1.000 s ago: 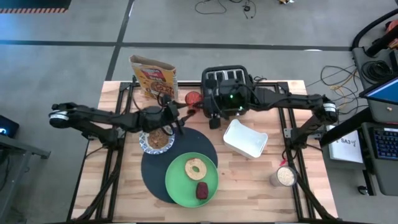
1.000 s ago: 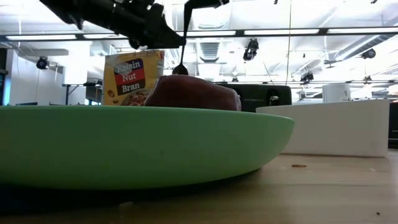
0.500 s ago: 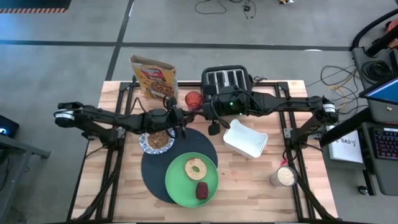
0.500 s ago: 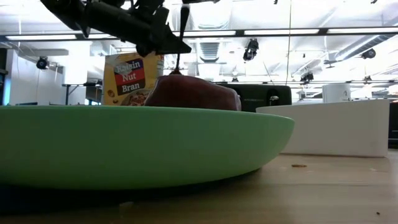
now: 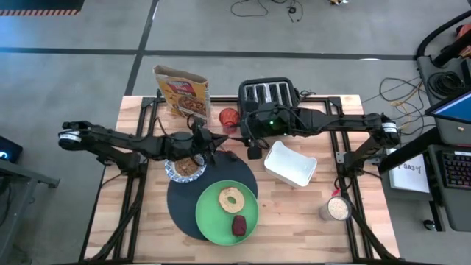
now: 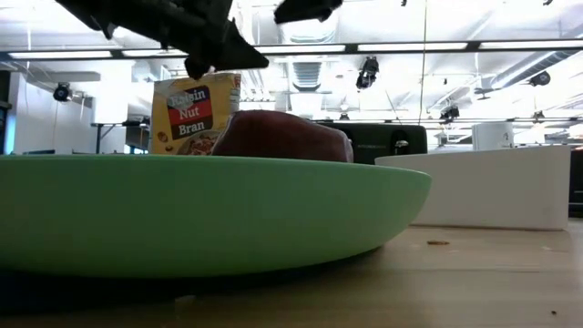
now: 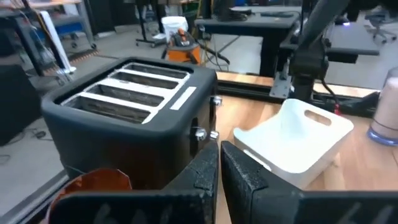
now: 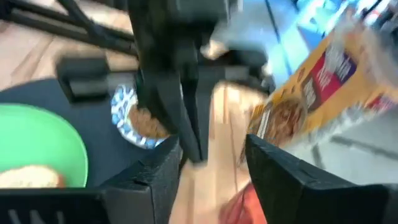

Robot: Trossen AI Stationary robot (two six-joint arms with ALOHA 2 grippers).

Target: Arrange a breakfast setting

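My left gripper (image 5: 212, 142) is shut above the far edge of the black mat (image 5: 182, 210), beside the blue-and-white bowl (image 5: 173, 171). A dark spoon (image 5: 214, 153) shows only as a thin dark shape below its fingers. My right gripper (image 5: 232, 137) stands open just to the right of it, its fingers (image 8: 155, 180) apart with nothing between them. The green plate (image 5: 210, 221) lies on the mat's near right part. It carries the bagel (image 5: 231, 199) and the dark-red lump (image 5: 240, 225). My left gripper is shut with nothing to be seen between its two fingers (image 7: 205, 174). The fingers reach out about level toward the table's right. They hide the place of any contact, so whether they touch the spoon, and at which part of it, cannot be told.
A black toaster (image 5: 268, 94) and a red cup (image 5: 229, 116) stand at the far edge behind the grippers. A cereal box (image 5: 182, 92) stands at the far left, a white tray (image 5: 291, 163) to the right, and a jar (image 5: 337, 209) near the right edge.
The spoon hung bowl-end down from my right gripper. My left gripper moved in toward the right and shut, and my right gripper let go. The spoon no longer hangs down in the low view.
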